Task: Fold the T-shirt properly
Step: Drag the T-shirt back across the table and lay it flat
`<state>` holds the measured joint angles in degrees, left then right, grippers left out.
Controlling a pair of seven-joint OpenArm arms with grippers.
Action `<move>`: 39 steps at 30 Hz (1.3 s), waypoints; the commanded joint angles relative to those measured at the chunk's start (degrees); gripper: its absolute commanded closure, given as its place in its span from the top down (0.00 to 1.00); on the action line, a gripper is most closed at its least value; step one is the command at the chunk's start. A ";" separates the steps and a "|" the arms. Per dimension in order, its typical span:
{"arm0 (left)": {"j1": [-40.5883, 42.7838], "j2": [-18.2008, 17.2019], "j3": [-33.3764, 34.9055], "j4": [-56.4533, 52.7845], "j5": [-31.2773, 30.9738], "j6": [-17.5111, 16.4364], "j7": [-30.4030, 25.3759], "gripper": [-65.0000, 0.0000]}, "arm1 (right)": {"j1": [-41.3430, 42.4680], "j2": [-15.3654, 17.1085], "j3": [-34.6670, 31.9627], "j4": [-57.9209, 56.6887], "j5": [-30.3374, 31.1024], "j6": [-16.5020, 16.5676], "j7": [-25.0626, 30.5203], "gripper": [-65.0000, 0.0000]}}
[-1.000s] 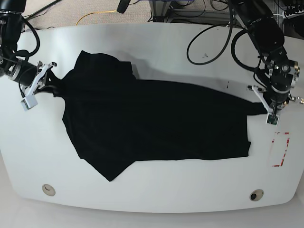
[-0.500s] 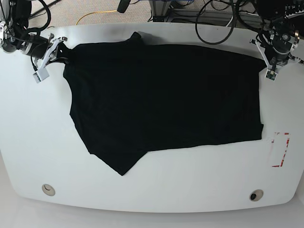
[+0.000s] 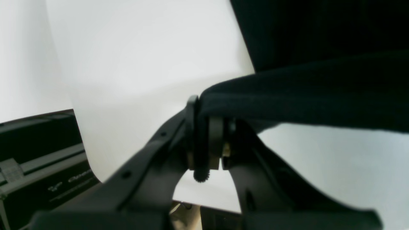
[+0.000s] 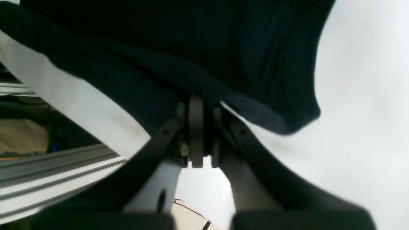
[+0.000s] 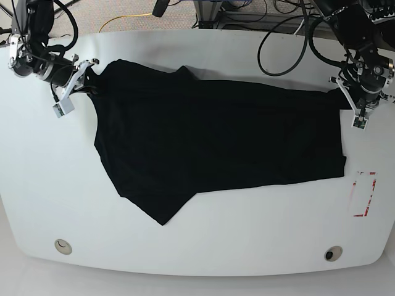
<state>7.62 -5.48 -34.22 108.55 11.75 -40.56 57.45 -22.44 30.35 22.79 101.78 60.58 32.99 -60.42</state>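
Note:
The black T-shirt (image 5: 216, 135) lies spread across the white table (image 5: 37, 185), with a pointed flap toward the front left. No print shows. My left gripper (image 5: 347, 92), on the right in the base view, is shut on the shirt's far right corner; its wrist view shows the fabric (image 3: 303, 99) pinched between the fingers (image 3: 191, 127). My right gripper (image 5: 89, 77), on the left in the base view, is shut on the shirt's far left corner; its wrist view shows the cloth (image 4: 179, 57) clamped between the fingers (image 4: 195, 127).
A red-marked rectangle (image 5: 364, 194) sits on the table near the right edge. Two round holes (image 5: 62, 246) (image 5: 333, 253) are near the front edge. Cables and equipment (image 5: 247, 12) lie behind the table's far edge.
Over the last second both grippers pulled the shirt's far edge toward the back of the table, stretching it flat. In the last half second they came back a little toward the front.

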 commanded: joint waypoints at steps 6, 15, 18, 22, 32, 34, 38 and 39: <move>-3.44 -0.99 -0.29 -5.30 0.52 0.56 -0.18 0.01 | 7.10 -2.96 0.47 -5.21 -6.29 0.55 0.78 0.00; -7.57 -0.99 -0.02 -10.93 0.60 0.56 -2.11 0.02 | 12.46 -5.07 0.47 -8.11 -9.37 0.46 0.78 0.05; -7.84 -1.07 1.91 -12.51 0.69 0.56 -3.69 0.02 | 12.81 -5.07 0.55 -10.13 -9.63 0.11 0.78 0.21; -8.10 -3.54 5.87 -14.79 0.60 0.56 -3.96 0.03 | 14.92 -4.99 0.73 -13.12 -9.63 0.02 0.86 0.44; -11.71 -6.00 9.03 -16.90 0.34 0.56 -4.13 0.81 | 10.88 -4.81 2.31 -7.14 -9.28 0.37 0.78 0.69; -13.02 -6.61 10.00 -16.90 0.34 0.56 -4.13 0.82 | 8.77 -6.57 3.90 -5.03 -8.75 0.46 0.78 0.70; -14.43 -8.46 10.52 -16.90 0.16 0.56 -4.31 0.82 | 5.69 -9.47 8.12 -4.33 -8.49 0.46 0.78 0.70; -15.22 -8.55 10.52 -16.73 0.16 0.56 -4.31 0.82 | 5.34 -9.91 8.91 -4.33 -8.49 0.46 0.78 0.70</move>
<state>-6.22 -12.84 -23.53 90.59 11.77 -40.38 53.39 -17.15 19.81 30.13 96.36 51.24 33.17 -60.64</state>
